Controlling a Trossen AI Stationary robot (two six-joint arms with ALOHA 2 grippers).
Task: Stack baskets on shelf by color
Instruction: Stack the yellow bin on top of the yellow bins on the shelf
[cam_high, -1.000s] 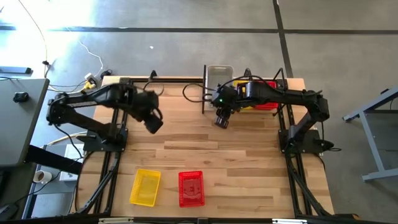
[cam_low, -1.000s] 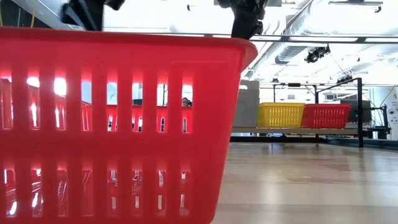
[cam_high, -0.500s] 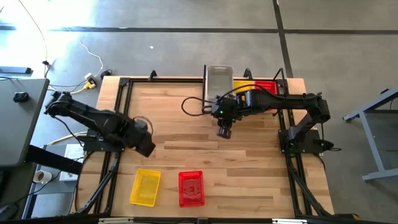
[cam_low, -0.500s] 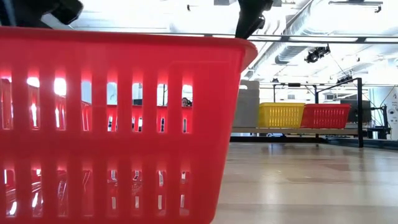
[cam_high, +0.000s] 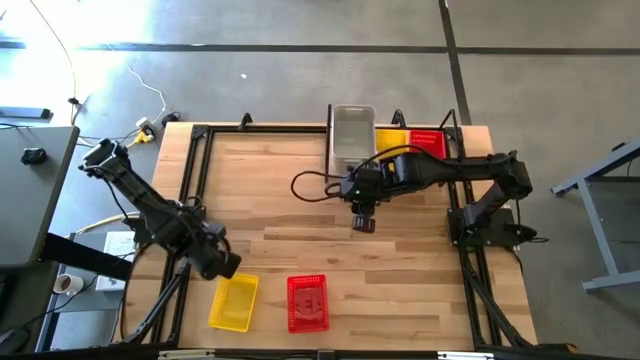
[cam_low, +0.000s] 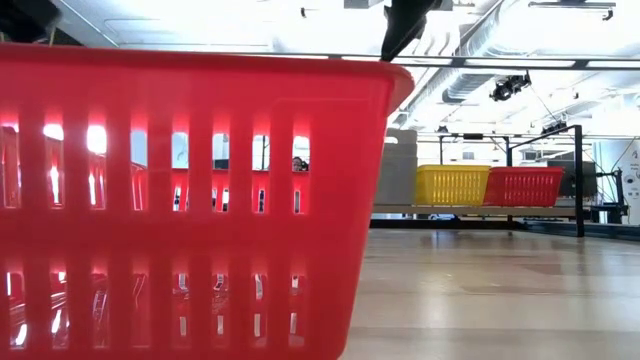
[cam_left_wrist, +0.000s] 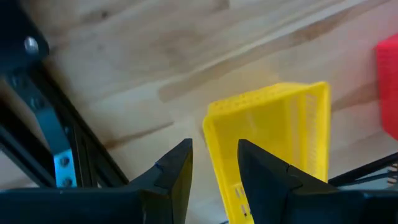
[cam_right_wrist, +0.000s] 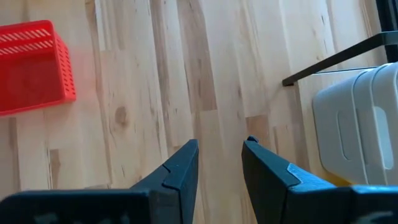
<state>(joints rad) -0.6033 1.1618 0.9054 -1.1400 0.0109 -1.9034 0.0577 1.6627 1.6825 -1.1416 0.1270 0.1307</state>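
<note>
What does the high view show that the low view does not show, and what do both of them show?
Only the high view shows the left gripper, open beside the loose yellow basket on the table. Only the low view shows the room's ceiling behind. Both show the right gripper, the loose red basket, and the clear basket, yellow basket and red basket on the shelf.

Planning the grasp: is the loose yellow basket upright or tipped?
Upright: the yellow basket sits flat on the table, open side up, nothing visible inside.
</note>
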